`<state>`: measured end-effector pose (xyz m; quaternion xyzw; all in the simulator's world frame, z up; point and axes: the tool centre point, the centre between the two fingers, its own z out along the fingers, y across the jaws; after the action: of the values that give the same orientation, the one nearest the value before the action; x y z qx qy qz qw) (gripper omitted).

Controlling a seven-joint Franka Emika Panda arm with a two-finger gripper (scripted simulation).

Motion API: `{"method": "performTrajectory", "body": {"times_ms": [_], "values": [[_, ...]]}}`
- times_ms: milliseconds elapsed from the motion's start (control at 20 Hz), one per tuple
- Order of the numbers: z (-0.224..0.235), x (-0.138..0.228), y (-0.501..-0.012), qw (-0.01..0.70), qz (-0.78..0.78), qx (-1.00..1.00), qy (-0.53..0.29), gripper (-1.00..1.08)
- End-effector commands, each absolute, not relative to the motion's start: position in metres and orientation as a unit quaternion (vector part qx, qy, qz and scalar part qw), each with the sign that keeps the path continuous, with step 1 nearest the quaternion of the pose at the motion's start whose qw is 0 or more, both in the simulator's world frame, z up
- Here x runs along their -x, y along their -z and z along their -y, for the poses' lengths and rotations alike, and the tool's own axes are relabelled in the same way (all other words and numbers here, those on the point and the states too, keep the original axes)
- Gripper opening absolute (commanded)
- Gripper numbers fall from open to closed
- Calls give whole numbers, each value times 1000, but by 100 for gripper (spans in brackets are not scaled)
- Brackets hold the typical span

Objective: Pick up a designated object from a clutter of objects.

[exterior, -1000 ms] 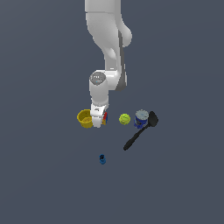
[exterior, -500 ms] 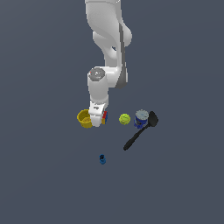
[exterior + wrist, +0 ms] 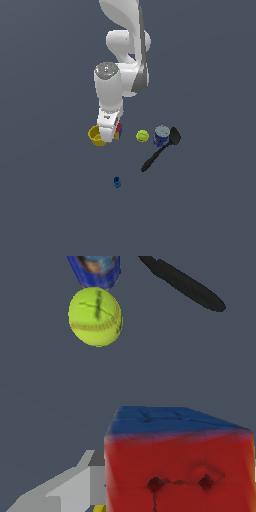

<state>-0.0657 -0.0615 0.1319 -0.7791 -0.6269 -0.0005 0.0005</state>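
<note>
The multicoloured cube (image 3: 118,131) shows red and blue faces next to the yellow cup (image 3: 96,136). My gripper (image 3: 110,135) points down over the cube and hides most of it. In the wrist view the cube (image 3: 177,466) fills the near field, blue face up, red face toward the camera. One grey finger (image 3: 75,487) lies against its side; the other finger is out of frame. The gripper looks shut on the cube. I cannot tell whether the cube is off the ground.
A yellow-green ball (image 3: 142,135) (image 3: 95,316) lies on the exterior view's right of the cube, then a blue can (image 3: 161,135) (image 3: 95,268). A black spatula (image 3: 160,150) (image 3: 182,283) leans by the can. A tiny blue cylinder (image 3: 117,182) stands alone nearer the camera.
The arm's wrist joint has risen and shifted slightly toward the exterior view's left. The hand and cube have moved up only a little. The other objects have not moved.
</note>
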Motion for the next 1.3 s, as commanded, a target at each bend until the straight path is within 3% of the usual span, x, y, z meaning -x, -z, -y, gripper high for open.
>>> {"method": "performTrajectory", "body": {"times_ms": [0, 1250], "values": [[62, 56, -154, 0, 627, 779, 1, -100], [67, -42, -356, 0, 627, 779, 0, -100]]}}
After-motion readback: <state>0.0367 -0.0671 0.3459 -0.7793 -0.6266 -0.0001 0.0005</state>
